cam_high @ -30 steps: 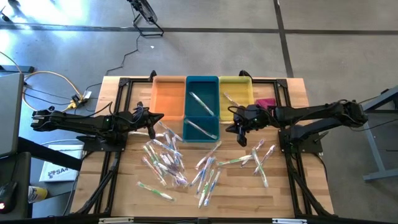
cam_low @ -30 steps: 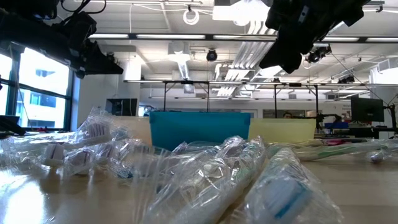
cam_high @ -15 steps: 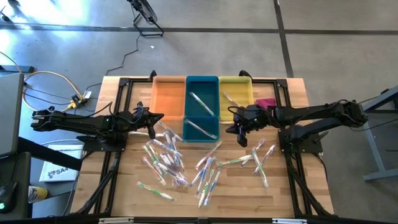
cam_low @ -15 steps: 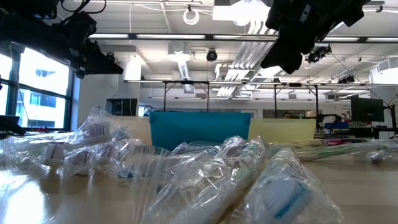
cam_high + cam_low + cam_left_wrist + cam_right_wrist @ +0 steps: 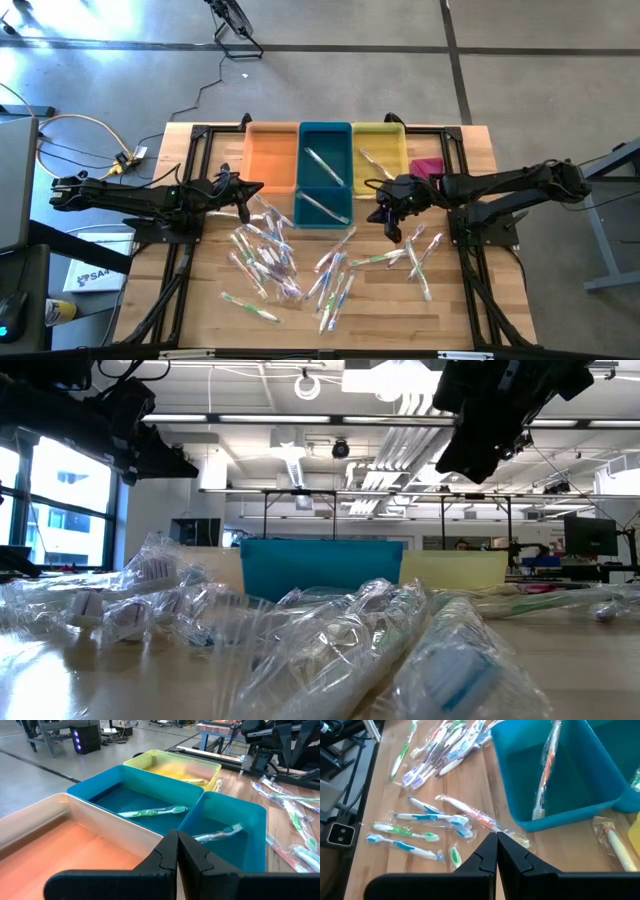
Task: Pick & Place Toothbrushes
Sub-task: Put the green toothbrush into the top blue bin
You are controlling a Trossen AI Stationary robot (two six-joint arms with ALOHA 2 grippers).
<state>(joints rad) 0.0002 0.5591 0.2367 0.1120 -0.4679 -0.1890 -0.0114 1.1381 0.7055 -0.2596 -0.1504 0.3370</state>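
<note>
- Your right gripper [image 5: 390,222] hangs above the counter [image 5: 470,300] just in front of the yellow bin, its fingers [image 5: 490,855] clenched on nothing.
- Your left gripper [image 5: 250,201] waits above the counter beside the front corner of the orange bin [image 5: 271,158], its fingers [image 5: 172,857] likewise pressed together and empty.
- You have most of the toothbrushes [image 5: 275,255] scattered loose on the counter in front of the bins, in their clear wrappers: one cluster near the left arm, another near the middle, a smaller group [image 5: 418,255] under the right arm.
- You can see one wrapped toothbrush in each compartment of the teal bin, and another in the yellow bin [image 5: 380,145].
- A pink cloth [image 5: 427,165] lies beside the yellow bin.
</note>
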